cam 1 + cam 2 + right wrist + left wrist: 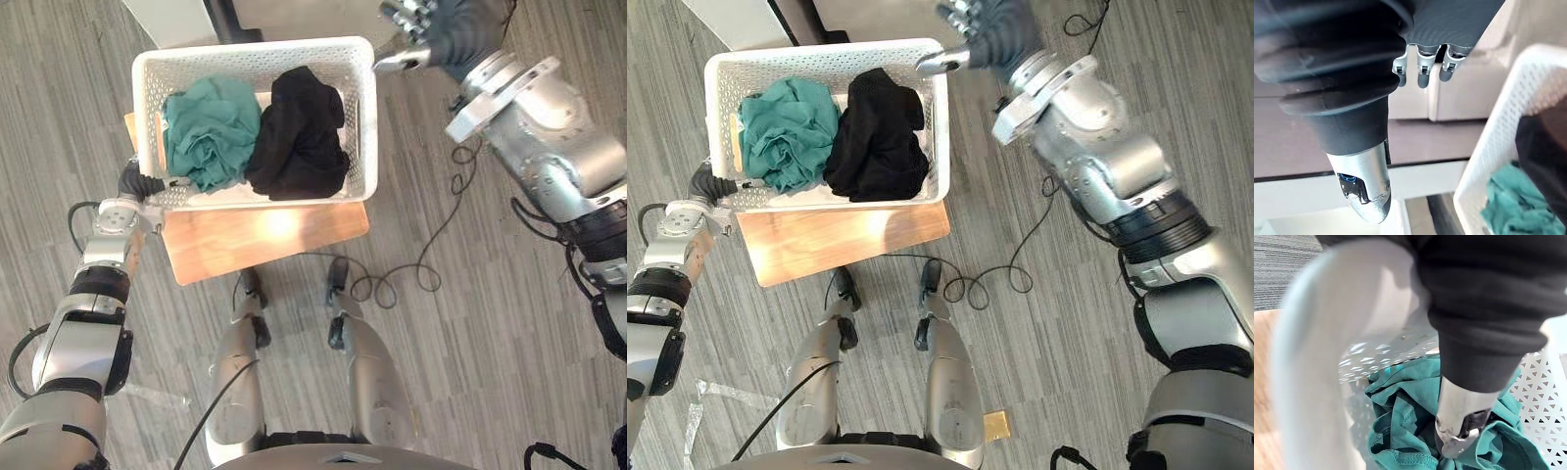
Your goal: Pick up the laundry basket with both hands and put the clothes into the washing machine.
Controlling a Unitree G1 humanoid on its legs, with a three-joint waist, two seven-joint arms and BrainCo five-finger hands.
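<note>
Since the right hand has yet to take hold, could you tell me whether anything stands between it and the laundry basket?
Nothing visible does. The right hand is open at the far right corner of the laundry basket, its thumb close beside the rim. The clothes lie inside the basket.

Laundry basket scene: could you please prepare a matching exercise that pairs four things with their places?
Things:
1. teal garment
2. black garment
3. wooden table
4. right hand

Places:
A. under the laundry basket
B. in the basket's left half
C. beside the basket's far right corner
D. in the basket's right half

Pairs: 1-B; 2-D; 3-A; 4-C
</note>
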